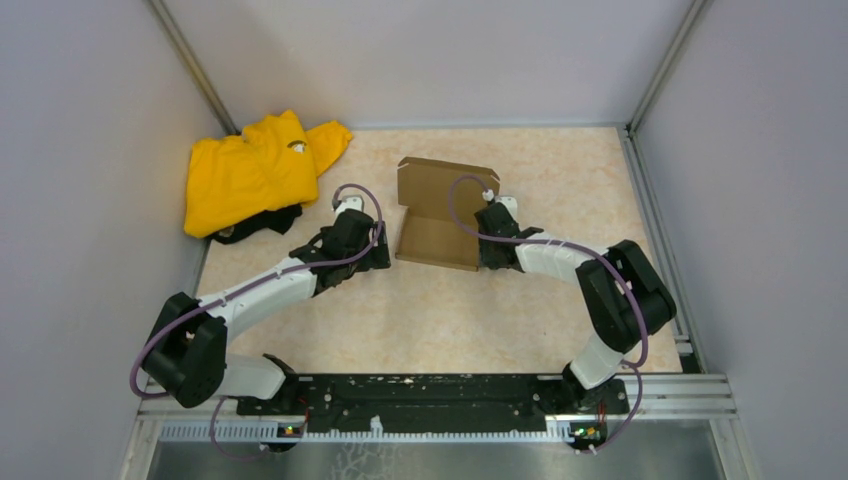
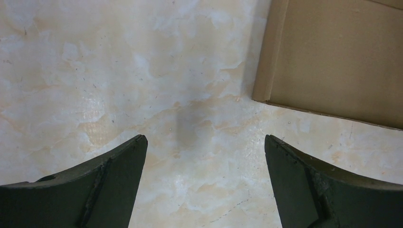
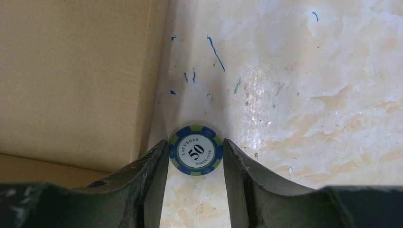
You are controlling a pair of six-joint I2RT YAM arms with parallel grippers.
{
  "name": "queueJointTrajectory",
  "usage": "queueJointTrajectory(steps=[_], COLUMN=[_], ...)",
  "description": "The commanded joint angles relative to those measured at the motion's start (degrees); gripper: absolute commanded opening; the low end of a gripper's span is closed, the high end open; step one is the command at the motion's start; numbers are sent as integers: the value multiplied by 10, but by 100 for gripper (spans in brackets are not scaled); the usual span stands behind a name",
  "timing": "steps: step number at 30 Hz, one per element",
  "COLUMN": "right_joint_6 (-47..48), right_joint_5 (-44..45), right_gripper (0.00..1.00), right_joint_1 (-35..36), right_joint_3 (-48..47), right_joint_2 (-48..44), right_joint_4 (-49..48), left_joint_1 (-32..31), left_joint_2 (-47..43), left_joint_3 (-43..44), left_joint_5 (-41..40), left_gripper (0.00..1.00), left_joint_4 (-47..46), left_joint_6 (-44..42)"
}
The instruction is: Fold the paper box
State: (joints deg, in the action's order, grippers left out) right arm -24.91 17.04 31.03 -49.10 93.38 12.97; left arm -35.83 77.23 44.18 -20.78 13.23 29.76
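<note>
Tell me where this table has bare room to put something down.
Free: the wide table patch from the box to the near edge; also the far right corner beyond the box. Crowded: both box sides, with the left end effector open and the right end effector closing on a chip; the garment fills the far left.

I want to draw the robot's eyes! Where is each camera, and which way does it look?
Top external: high behind the arms, looking down at the table, paper box and yellow garment; both arms show.
Left wrist: on the left arm, looking down at table and the box's corner; the open left claw shows.
Right wrist: on the right arm, looking down at the box's edge; the right claw touches both sides of a poker chip.
Shared: all see the paper box.
</note>
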Motion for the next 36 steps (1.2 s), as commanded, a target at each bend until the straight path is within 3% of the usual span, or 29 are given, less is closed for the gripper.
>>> queueJointTrajectory(steps=[1,36], right_joint_6=[-2,4], right_joint_5=[6,37], right_gripper=[43,40], right_joint_1=[8,-38], right_joint_3=[17,-45], right_joint_2=[-5,42], right_joint_4=[28,65], left_joint_1=[4,19], left_joint_2=[-3,10], left_joint_3=[-3,10], left_joint_5=[7,12], left_gripper=[99,99], left_joint_4=[-15,-19], left_joint_6=[1,-12])
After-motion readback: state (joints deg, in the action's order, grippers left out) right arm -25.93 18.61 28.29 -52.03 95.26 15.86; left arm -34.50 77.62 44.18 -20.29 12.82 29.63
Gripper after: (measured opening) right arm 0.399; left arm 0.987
